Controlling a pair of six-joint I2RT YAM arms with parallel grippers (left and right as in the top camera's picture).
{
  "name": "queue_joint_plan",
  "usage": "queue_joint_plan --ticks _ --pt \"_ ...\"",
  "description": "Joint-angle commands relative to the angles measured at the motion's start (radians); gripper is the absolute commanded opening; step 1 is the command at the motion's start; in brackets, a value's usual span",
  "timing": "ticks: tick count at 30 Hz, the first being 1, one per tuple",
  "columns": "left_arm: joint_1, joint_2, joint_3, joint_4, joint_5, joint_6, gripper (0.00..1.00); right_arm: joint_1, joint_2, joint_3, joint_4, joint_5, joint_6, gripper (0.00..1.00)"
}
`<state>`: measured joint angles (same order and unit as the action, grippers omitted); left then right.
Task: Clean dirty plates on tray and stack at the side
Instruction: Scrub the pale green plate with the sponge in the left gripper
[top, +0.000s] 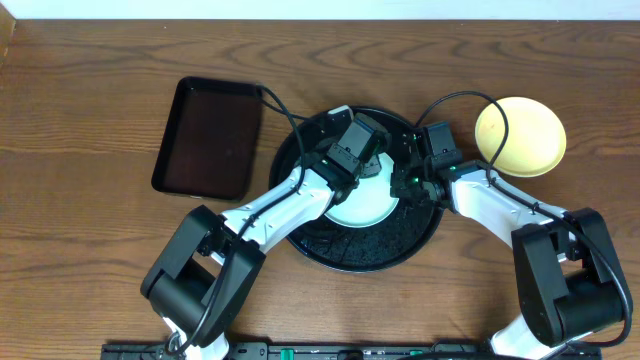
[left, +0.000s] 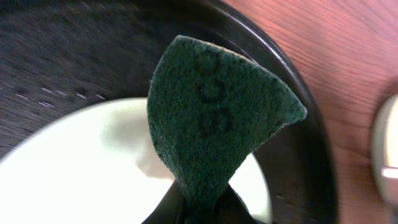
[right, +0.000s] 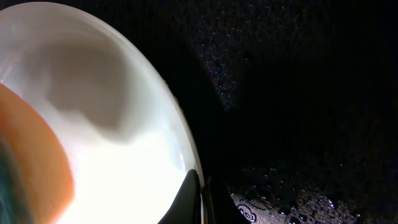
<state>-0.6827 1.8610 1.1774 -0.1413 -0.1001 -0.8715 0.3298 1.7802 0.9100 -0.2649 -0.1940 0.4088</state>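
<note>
A pale mint plate (top: 360, 208) lies on the round black tray (top: 330, 245). My left gripper (top: 372, 168) hangs over the plate's far side, shut on a dark green scouring sponge (left: 214, 118) that points up from the jaws (left: 202, 208) above the plate (left: 74, 174). My right gripper (top: 405, 183) is shut on the plate's right rim, and in the right wrist view its fingers (right: 202, 196) pinch the edge of the plate (right: 118, 137). A blurred orange and green shape, probably the sponge (right: 28, 168), shows at the left. A pale yellow plate (top: 520, 136) sits on the table to the right of the tray.
A smaller rectangular black tray (top: 205, 137) rests on the wooden table at the left. The round tray's floor (right: 298, 186) is wet with droplets. Cables run from both wrists across the tray's back edge.
</note>
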Motion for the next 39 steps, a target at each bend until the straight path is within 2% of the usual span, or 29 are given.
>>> queue_joint_plan --ticks 1,10,20,25,31,39 --pt "0.004 0.046 0.021 0.000 0.090 -0.092 0.09 0.013 0.039 -0.002 -0.015 0.010 -0.014 0.02" --pt "0.012 0.116 0.019 -0.099 0.068 -0.092 0.09 0.012 0.039 -0.002 -0.016 0.010 -0.014 0.01" --pt "0.089 0.115 0.023 -0.433 -0.201 -0.092 0.08 0.012 0.039 -0.002 -0.023 0.010 -0.014 0.01" --pt "0.121 0.103 0.059 -0.529 -0.305 -0.091 0.08 0.012 0.039 -0.002 -0.023 0.010 -0.014 0.02" --pt "0.143 0.095 0.146 -0.622 -0.355 -0.047 0.08 0.012 0.039 -0.002 -0.023 0.010 -0.014 0.02" --pt "0.144 0.093 0.298 -0.758 -0.549 -0.006 0.08 0.012 0.039 -0.002 -0.024 0.010 -0.018 0.01"
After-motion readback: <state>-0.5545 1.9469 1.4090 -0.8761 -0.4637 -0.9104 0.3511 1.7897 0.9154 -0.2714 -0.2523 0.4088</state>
